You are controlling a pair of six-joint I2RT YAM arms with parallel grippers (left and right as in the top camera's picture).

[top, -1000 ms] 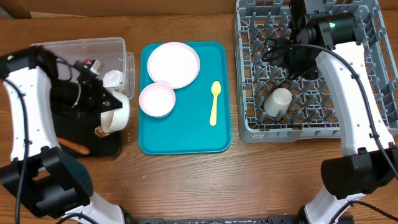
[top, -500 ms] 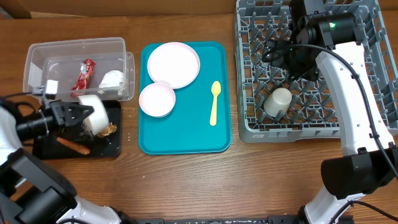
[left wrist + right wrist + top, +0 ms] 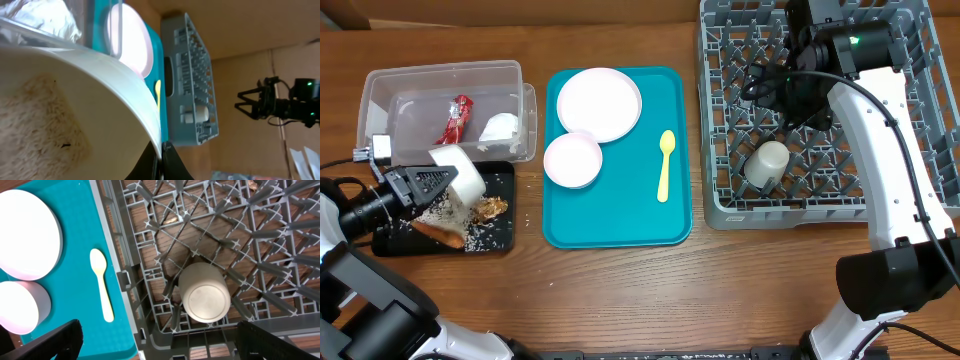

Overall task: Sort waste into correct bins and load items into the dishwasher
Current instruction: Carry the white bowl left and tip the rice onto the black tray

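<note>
My left gripper (image 3: pixel 432 181) is shut on the rim of a white bowl (image 3: pixel 460 174) and holds it tipped on its side over the black tray (image 3: pixel 500 240). Loose rice (image 3: pixel 455 214) lies on that tray beside the carrot (image 3: pixel 440 233) and the brown food piece (image 3: pixel 491 208). In the left wrist view the jaws (image 3: pixel 162 156) pinch the bowl wall (image 3: pixel 115 75), and rice (image 3: pixel 40 125) clings inside. The clear tub (image 3: pixel 380 85) holds the red wrapper (image 3: pixel 455 118) and the napkin (image 3: pixel 502 126). My right gripper (image 3: pixel 160 340) is open and empty above the dish rack (image 3: pixel 720 205), where the cup (image 3: pixel 767 162) sits upside down.
The teal tray (image 3: pixel 620 225) holds the plate (image 3: pixel 598 103), a second bowl (image 3: pixel 572 160) and the yellow spoon (image 3: pixel 665 165). The right wrist view shows the cup (image 3: pixel 204 292), spoon (image 3: pixel 101 285) and rack pegs (image 3: pixel 280 245). A cardboard wall runs along the back.
My left arm swung back to the left with the bowl, lowered it over the black tray and tipped it. Rice now lies on the tray. The right arm has not moved.
</note>
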